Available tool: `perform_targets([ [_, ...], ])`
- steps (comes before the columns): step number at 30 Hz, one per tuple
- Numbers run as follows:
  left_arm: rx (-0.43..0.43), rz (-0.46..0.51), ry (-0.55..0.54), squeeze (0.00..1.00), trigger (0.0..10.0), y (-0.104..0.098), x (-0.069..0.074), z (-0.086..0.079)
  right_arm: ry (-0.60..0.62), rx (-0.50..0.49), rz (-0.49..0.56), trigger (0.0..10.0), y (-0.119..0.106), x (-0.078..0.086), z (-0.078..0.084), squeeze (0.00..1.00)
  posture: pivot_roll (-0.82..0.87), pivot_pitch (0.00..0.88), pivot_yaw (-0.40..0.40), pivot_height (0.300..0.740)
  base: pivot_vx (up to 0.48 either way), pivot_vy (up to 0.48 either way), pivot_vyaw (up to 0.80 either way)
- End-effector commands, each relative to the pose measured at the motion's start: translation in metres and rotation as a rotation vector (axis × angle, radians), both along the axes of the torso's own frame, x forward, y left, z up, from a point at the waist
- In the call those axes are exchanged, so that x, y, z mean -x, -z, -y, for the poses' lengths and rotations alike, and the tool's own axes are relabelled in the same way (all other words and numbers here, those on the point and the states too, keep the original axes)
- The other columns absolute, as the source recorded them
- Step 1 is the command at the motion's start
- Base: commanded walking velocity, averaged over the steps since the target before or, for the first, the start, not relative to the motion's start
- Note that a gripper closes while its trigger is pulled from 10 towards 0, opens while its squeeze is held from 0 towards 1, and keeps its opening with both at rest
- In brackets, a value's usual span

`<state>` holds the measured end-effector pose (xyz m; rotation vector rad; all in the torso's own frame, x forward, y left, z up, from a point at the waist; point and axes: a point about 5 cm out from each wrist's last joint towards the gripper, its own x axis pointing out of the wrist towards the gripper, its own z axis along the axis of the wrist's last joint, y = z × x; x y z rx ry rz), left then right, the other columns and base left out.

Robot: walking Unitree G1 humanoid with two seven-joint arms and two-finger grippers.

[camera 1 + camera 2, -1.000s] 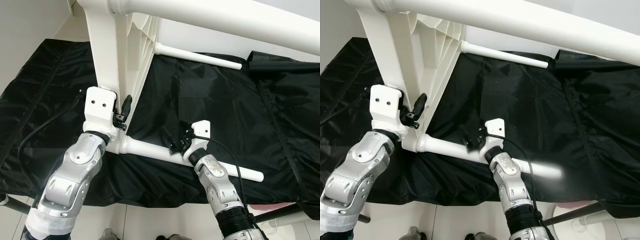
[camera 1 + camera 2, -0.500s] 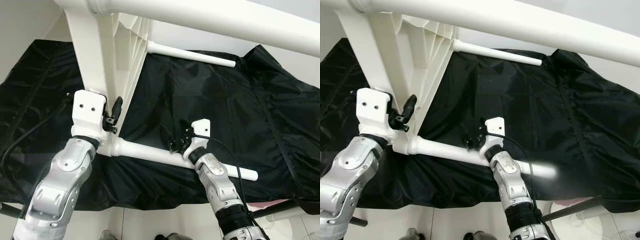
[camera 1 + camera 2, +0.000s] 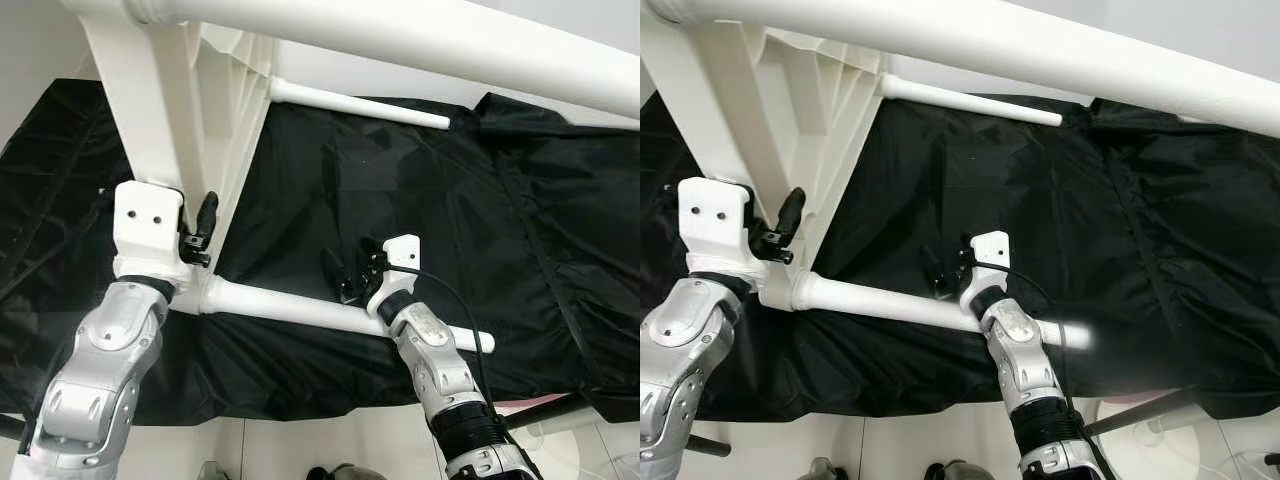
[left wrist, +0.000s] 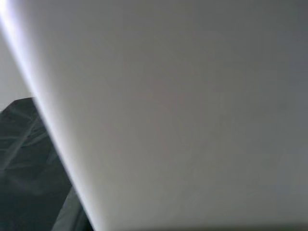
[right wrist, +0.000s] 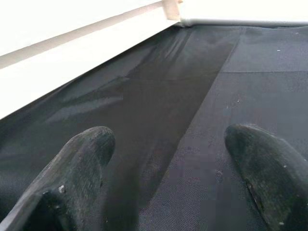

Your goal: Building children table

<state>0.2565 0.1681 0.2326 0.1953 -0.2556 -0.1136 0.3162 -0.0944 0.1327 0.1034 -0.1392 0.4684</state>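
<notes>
Black sheeting [image 3: 450, 200] is covering the worktable beneath a tipped white table [image 3: 200, 110]. Nearest, the right gripper [image 3: 345, 275] is hovering spread and empty just beyond the table's lower leg [image 3: 300, 308]. Left gripper [image 3: 200, 232] is pressing against the tabletop edge, grip unclear.

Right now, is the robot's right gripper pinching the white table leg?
No, the right gripper is open, its two black fingers spread apart over the black sheet with nothing between them.
</notes>
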Motion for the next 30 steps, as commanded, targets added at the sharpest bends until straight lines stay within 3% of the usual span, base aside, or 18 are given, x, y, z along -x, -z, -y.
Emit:
perform_targets([
  [1,-0.009,0.092,-0.279,0.0,10.0,-0.013,0.006,-0.032,0.005,0.012,-0.059,10.0,0.014,0.003,0.004,0.0,0.11,0.14,-0.086,0.74,0.0,0.0,0.0],
  [12,-0.025,0.117,-0.321,0.0,10.0,-0.015,0.013,-0.035,0.012,0.018,-0.065,10.0,0.017,0.002,0.008,0.0,0.1,0.155,-0.084,0.74,0.0,0.0,0.0],
  [14,-0.074,0.119,-0.299,0.0,10.0,-0.013,0.019,-0.032,0.013,0.019,-0.064,10.0,0.017,0.002,0.008,0.0,0.1,0.165,-0.082,0.74,0.0,0.0,0.0],
  [25,-0.075,0.115,-0.296,0.0,10.0,-0.006,0.042,-0.025,0.008,0.028,-0.079,10.0,0.021,0.004,0.01,0.0,0.12,0.178,-0.097,0.74,0.0,0.0,0.0],
  [30,-0.09,0.114,-0.311,0.0,10.0,-0.005,0.041,-0.029,-0.001,0.029,-0.079,10.0,0.02,0.003,0.008,0.0,0.12,0.174,-0.099,0.74,0.0,0.0,0.0],
])
